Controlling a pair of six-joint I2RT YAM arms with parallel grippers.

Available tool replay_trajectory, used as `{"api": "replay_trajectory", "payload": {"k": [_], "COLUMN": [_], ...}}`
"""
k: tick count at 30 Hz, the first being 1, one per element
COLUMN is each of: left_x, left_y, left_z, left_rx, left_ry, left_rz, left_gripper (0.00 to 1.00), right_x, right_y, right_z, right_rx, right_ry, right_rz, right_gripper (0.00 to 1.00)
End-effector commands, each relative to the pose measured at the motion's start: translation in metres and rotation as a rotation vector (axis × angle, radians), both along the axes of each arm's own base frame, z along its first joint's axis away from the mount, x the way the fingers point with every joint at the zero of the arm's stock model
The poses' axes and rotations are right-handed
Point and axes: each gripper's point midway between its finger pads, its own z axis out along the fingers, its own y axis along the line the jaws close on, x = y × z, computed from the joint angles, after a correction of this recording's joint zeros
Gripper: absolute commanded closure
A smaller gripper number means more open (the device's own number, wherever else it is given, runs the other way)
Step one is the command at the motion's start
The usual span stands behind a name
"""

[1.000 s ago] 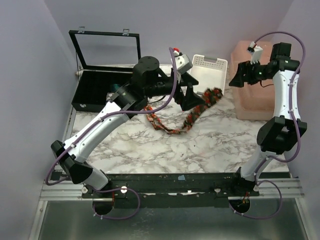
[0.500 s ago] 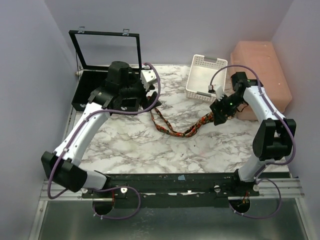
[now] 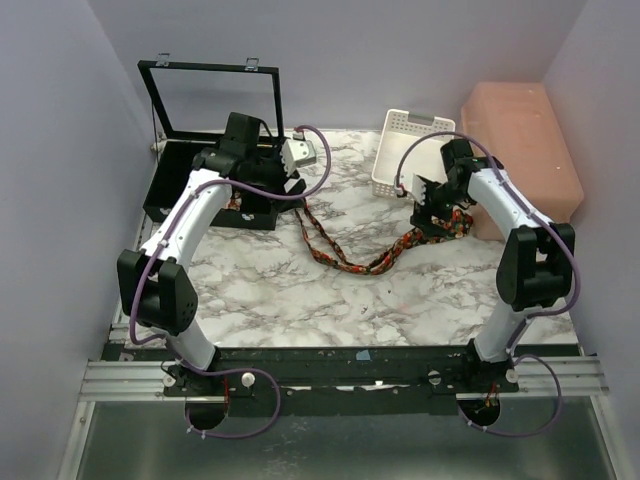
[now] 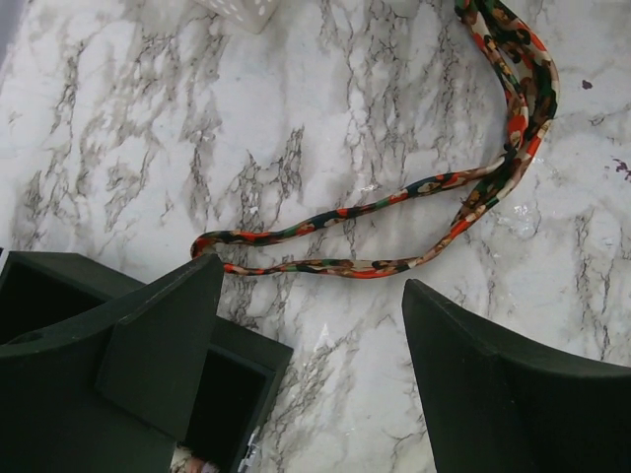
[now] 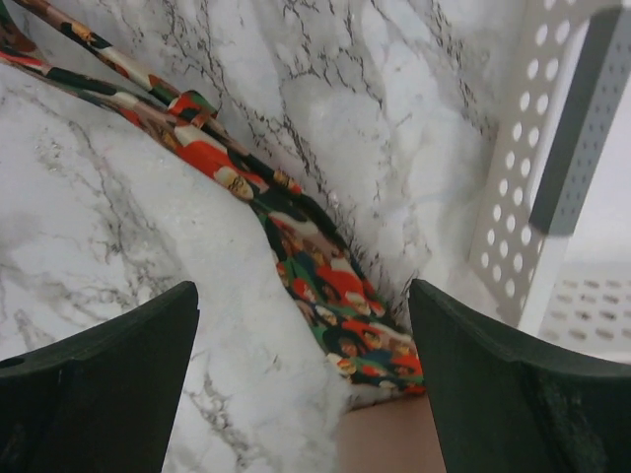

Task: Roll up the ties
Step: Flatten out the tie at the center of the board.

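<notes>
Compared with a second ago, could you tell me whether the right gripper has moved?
Yes. The right gripper has come away from the pink box, down to the table, and now sits over the wide end of the tie beside the white basket.

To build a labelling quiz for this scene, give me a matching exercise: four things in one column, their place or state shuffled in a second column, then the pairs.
Things:
1. floral tie
2. white basket
3. black case
4. pink box

Place or state:
A. far right corner
B. far left, lid standing open
C. lying doubled on the marble table
D. far edge, near the middle

Pairs: 1-C, 2-D, 3-B, 4-A
</notes>
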Motion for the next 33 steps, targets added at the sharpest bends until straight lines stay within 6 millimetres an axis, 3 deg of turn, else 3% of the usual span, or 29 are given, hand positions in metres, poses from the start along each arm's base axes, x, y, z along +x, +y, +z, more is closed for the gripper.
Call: {"api": "replay_trajectory", "payload": {"k": [1,4,7,9,15,18,26,33], "left_x": [-0.004,-0.007,-0.004,0.000,0.014,0.024,0.045,0.078], "left_y": [0.003,0.008,0.014,0.018,0.032,0.035,0.015,-0.012], "left_z": [0.002,-0.009,-0.013,-0.011,-0.019,-0.031,-0.058,-0.097], "left_rx": [-0.010,0.020,0.032,0.028,0.052,0.091,0.232,0.417], "left_ry": [-0.006,-0.010,-0.005,-0.002,0.009,0.014,-0.101,-0.244], "left_rz": [-0.046,-0.054,-0.032,-0.010,0.015,0.026,-0.104,-0.246], "left_gripper": [0.19,0.18,0.18,0.18,0.22,0.25,0.22,0.21], "right_x": [0.023,0.028,0.021,0.010,-0.037,-0.062,-0.112,-0.133], "right_y": [0.003,0.000,-0.004,-0.005,-0.006,-0.012,-0.051,-0.068], "right_z": [-0.024,-0.035,-0.050,-0.055,-0.055,-0.052,-0.038,-0.029], "right_rx": [-0.068,-0.096,-0.122,-0.129,-0.150,-0.178,-0.330,-0.385], "right_ry": [-0.068,-0.056,-0.025,-0.004,0.039,0.027,-0.093,-0.160], "right_rz": [0.138,0.165,0.201,0.227,0.235,0.219,0.146,0.084], "right_gripper": [0.11,0.11,0.12,0.18,0.66,0.98,0.99,0.99]}}
